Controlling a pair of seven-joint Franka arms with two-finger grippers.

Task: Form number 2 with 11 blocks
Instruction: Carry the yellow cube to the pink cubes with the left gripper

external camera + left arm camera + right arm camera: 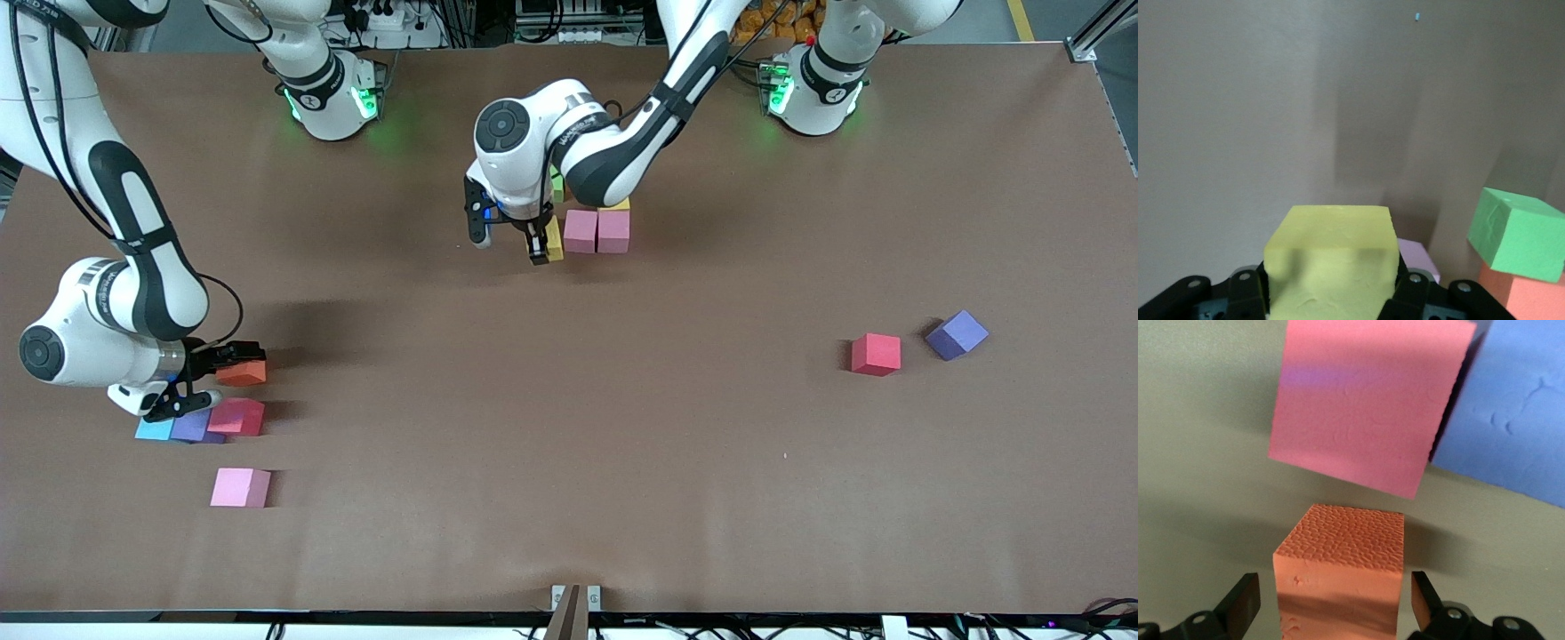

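1. Even, diffuse overhead light covers the brown matte surface [569, 427]; no glare shows.
2. Soft shadows spread beside both arms and each foam cube.
3. Green lamps glow at the arm bases.
4. Both wrist views are slightly soft; the yellow foam cube [1331, 263] blurs at its nearest edge.

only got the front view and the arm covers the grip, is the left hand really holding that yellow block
Observer: Yes. In the left wrist view the yellow block is clamped between the fingers of the left hand.
Operator: anything close beside it
Observer: A green block sits beside an orange-red block right next to it.
Operator: and the right hand
Observer: The right hand is open around the orange block, with a gap at each finger, so it is not gripped.
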